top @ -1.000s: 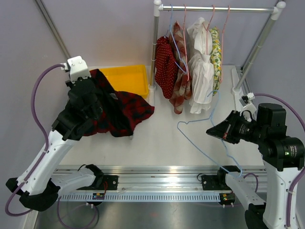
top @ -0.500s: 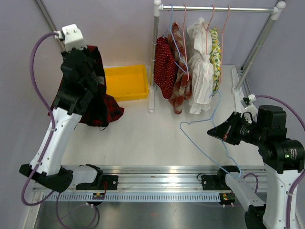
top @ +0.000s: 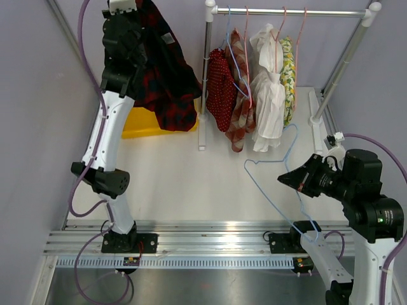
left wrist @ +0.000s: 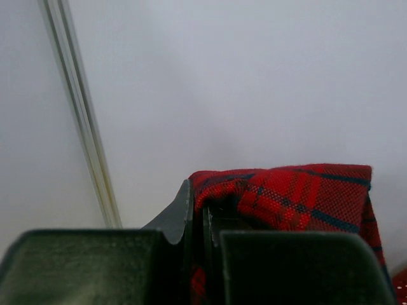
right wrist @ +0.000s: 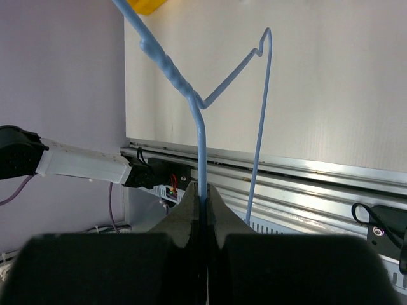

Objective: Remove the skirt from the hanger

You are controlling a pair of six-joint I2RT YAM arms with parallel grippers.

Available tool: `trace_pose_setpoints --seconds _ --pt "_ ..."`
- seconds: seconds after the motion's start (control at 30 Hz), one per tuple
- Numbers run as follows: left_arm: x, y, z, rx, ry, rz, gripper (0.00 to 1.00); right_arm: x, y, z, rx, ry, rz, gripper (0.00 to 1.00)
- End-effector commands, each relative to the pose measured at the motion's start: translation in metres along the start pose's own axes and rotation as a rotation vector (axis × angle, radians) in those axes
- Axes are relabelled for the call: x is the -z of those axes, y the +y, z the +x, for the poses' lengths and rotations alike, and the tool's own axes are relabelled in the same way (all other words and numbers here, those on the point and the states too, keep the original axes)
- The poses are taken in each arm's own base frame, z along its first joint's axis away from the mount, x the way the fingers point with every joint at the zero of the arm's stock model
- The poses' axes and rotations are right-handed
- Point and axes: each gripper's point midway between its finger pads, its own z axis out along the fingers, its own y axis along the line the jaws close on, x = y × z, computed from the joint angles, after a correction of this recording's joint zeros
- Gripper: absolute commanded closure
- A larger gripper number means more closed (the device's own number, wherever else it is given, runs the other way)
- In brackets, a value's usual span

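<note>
Near right corner of the table (top: 203, 184): the right gripper (right wrist: 202, 202) is seen clamped tight on one shoulder of a light blue hanger (right wrist: 201, 146). The hanger is bare, held clear of the table surface, hook end pointing toward the far edge. A twisted neck is noted where the wire doubles back.

Far left corner: a yellow tray (top: 137, 124) is set on the table, partly hidden behind hanging cloth.

Above that tray, well off the table: the skirt (top: 168, 82) is held up high by the left gripper (left wrist: 202, 210), whose fingers are closed fully on a fold of the fabric. The skirt is off the hanger and well apart from it. Fabric is a red plaid crossed with dark lines, woven texture visible in the wrist view. It hangs bunched and slack, its lower hem draped in front of the tray. A small white label (top: 168, 38) is seen near the top; its writing cannot be read.

Far edge, centre to right: a metal rack (top: 286, 11) carries four garments on wire hangers, namely a red dotted one (top: 220, 89), a reddish checked one (top: 240, 108), a white one (top: 267, 95) and a yellow floral one (top: 289, 76). The skirt hangs just beside the rack's left post.
</note>
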Motion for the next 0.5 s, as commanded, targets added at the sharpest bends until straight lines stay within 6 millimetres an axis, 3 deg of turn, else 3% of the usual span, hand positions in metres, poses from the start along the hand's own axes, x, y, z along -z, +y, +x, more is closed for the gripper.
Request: trace_pose_setpoints --seconds 0.0,0.1,0.13,0.23,0.27,0.3,0.33,0.4,0.47 --pt "-0.009 0.014 -0.034 0.044 -0.121 -0.015 1.00 -0.007 -0.002 -0.012 0.029 -0.051 -0.002 1.00" --pt "-0.020 0.008 0.015 -0.001 -0.034 -0.033 1.00 -0.009 -0.004 -0.016 0.034 -0.063 0.009 1.00" --pt "-0.022 0.003 0.049 -0.031 0.028 -0.032 1.00 -0.008 -0.003 -0.019 0.042 -0.073 0.009 1.00" --pt "-0.019 0.000 0.099 -0.032 0.126 -0.044 1.00 -0.002 -0.002 -0.030 0.069 -0.130 0.035 1.00" --pt "-0.016 -0.001 0.133 -0.044 0.194 -0.048 0.97 0.001 0.000 -0.035 0.079 -0.155 0.037 1.00" --pt "-0.013 -0.001 0.152 -0.047 0.232 -0.054 0.91 0.004 0.000 -0.040 0.089 -0.184 0.051 1.00" --pt "-0.010 -0.002 0.170 -0.047 0.269 -0.051 0.65 0.012 0.007 -0.045 0.108 -0.218 0.039 1.00" --pt "-0.002 -0.005 0.226 -0.038 0.391 -0.044 0.24 0.020 0.017 -0.054 0.135 -0.265 0.021 1.00" --pt "0.009 -0.006 0.265 -0.010 0.507 -0.036 0.01 0.038 0.035 -0.067 0.182 -0.345 -0.016 1.00"
